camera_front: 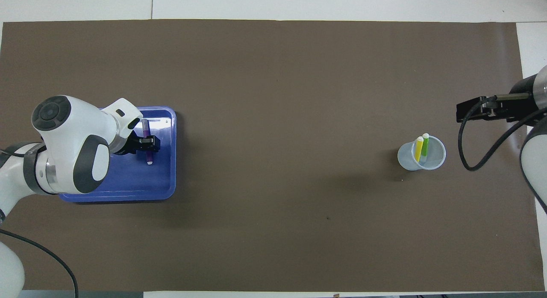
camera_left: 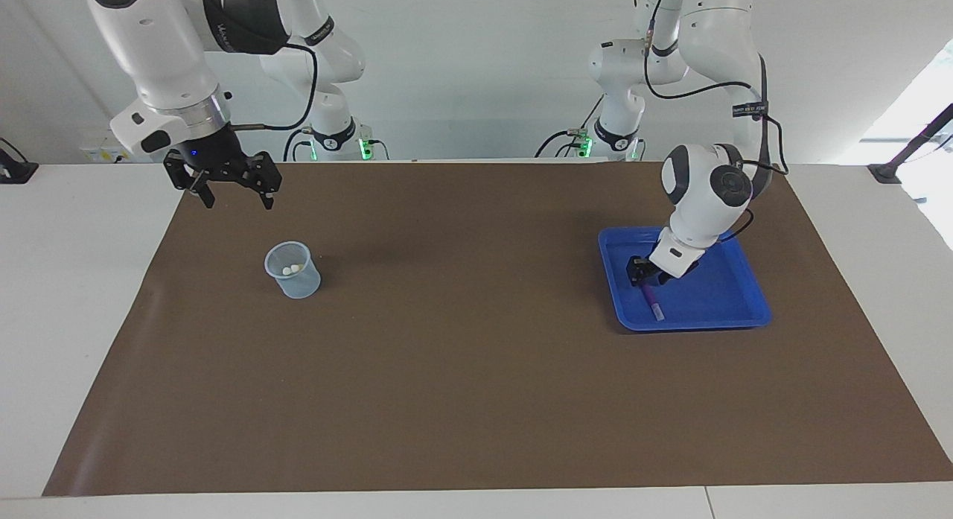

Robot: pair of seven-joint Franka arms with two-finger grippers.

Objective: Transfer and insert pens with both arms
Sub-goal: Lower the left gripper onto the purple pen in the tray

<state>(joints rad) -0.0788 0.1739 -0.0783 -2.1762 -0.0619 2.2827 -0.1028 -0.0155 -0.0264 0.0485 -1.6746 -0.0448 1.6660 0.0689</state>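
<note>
Purple pen [camera_front: 148,146], slim cylinder, lying in glossy blue tray [camera_front: 166,191].

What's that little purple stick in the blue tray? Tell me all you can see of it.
It is a slim purple pen with a pale whitish tip at the end nearer the robots and a greyish end farther away. It looks like plastic. It lies flat on the floor of the blue tray, close to the tray's wall toward the middle of the table. The left claw is down over its middle, its fingers straddling it; whether they already pinch it I cannot tell.
</note>
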